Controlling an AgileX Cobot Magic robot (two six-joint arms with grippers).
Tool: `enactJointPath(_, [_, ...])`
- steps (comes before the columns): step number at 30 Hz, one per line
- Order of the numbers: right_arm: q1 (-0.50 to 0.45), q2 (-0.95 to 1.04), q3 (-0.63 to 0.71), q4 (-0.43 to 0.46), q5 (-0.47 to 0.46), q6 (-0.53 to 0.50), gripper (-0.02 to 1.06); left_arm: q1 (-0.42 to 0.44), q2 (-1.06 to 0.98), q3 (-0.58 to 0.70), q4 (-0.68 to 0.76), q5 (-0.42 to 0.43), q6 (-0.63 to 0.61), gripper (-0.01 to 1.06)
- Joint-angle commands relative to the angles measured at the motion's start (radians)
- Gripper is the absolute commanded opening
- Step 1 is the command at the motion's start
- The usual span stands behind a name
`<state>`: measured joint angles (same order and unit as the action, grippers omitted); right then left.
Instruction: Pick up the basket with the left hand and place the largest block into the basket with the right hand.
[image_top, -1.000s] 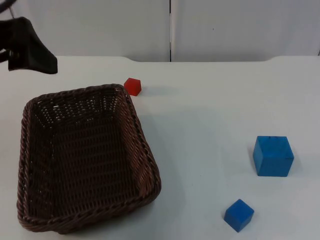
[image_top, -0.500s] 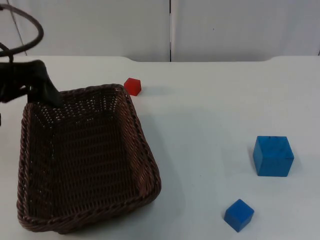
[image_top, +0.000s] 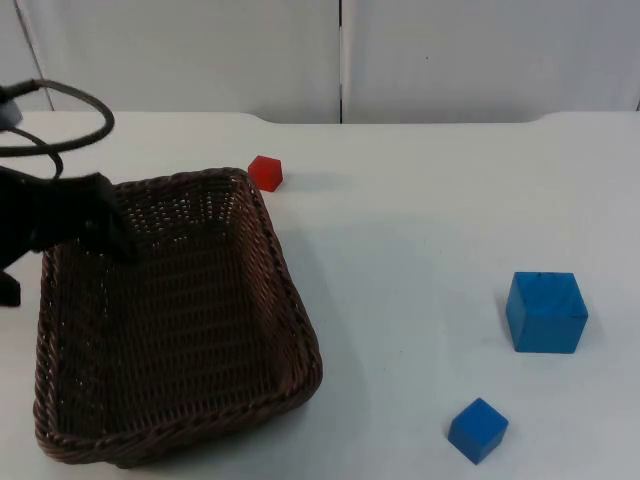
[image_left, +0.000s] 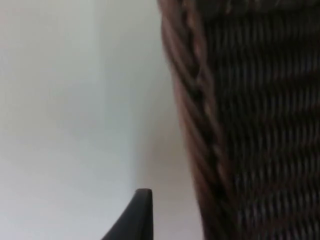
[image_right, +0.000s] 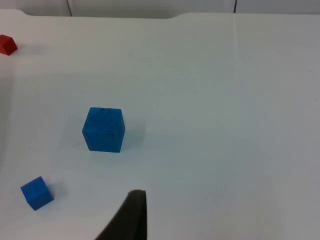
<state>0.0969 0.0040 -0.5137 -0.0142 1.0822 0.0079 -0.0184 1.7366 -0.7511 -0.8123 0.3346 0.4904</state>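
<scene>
The brown wicker basket (image_top: 170, 320) sits on the white table (image_top: 420, 220), on the left arm's side. The left gripper (image_top: 95, 225) is at the basket's far left corner, its black body over the rim and the inner wall there. From the left wrist view, the woven rim (image_left: 200, 125) runs close beside one black fingertip (image_left: 137, 215), which is outside the basket over bare table; whether the fingers are apart or together cannot be told.

The large blue block (image_top: 545, 312) stands upright on the table, well apart from the basket, on the right arm's side. A small blue block (image_top: 478, 430) lies nearer the camera, and a small red block (image_top: 266, 173) sits just beyond the basket's far right corner.

The right gripper (image_right: 131, 217) waits above the table with the large blue block (image_right: 103, 129) ahead of it; its finger state cannot be told.
</scene>
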Motion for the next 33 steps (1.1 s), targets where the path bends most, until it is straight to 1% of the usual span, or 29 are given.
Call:
enactJointPath(1, [-0.008, -0.004, -0.001, -0.005, -0.003, -0.002, 1.05, 0.010, 0.027, -0.003, -0.029, 0.022, -0.009, 1.05])
enactJointPath(3, [-0.008, -0.004, -0.001, -0.005, -0.003, -0.002, 1.05, 0.030, 0.052, -0.003, -0.037, 0.035, -0.009, 1.05])
enactJointPath(7, [-0.008, -0.004, -0.001, -0.005, -0.003, -0.002, 1.05, 0.042, 0.076, -0.004, -0.039, 0.048, 0.002, 1.05])
enactJointPath(16, [-0.008, -0.004, -0.001, -0.005, -0.003, -0.002, 1.05, 0.042, 0.142, -0.024, -0.039, 0.056, 0.012, 1.05])
enactJointPath(22, [-0.008, -0.004, -0.001, -0.005, -0.003, -0.002, 1.05, 0.042, 0.164, -0.024, -0.044, 0.046, 0.031, 1.04])
enactJointPath(24, [-0.008, -0.004, -0.001, -0.005, -0.003, -0.002, 1.05, 0.042, 0.180, -0.029, -0.044, 0.046, 0.031, 0.98])
enactJointPath(25, [-0.008, -0.004, -0.001, -0.005, -0.003, -0.002, 1.05, 0.042, 0.184, -0.031, -0.044, 0.050, 0.031, 0.92])
enactJointPath(26, [-0.008, -0.004, -0.001, -0.005, -0.003, -0.002, 1.05, 0.042, 0.184, -0.031, -0.044, 0.050, 0.031, 0.92])
enactJointPath(28, [-0.008, -0.004, -0.001, -0.005, -0.003, -0.002, 1.05, 0.042, 0.187, -0.035, -0.053, 0.053, 0.031, 0.81])
enactJointPath(30, [-0.008, -0.004, -0.001, -0.005, -0.003, -0.002, 1.05, 0.042, 0.187, -0.035, -0.065, 0.055, 0.031, 0.67])
enactJointPath(31, [-0.008, -0.004, -0.001, -0.005, -0.003, -0.002, 1.05, 0.042, 0.187, -0.035, -0.065, 0.055, 0.031, 0.67])
enactJointPath(33, [-0.008, -0.004, -0.001, -0.005, -0.003, -0.002, 1.05, 0.042, 0.187, -0.035, -0.069, 0.055, 0.031, 0.47])
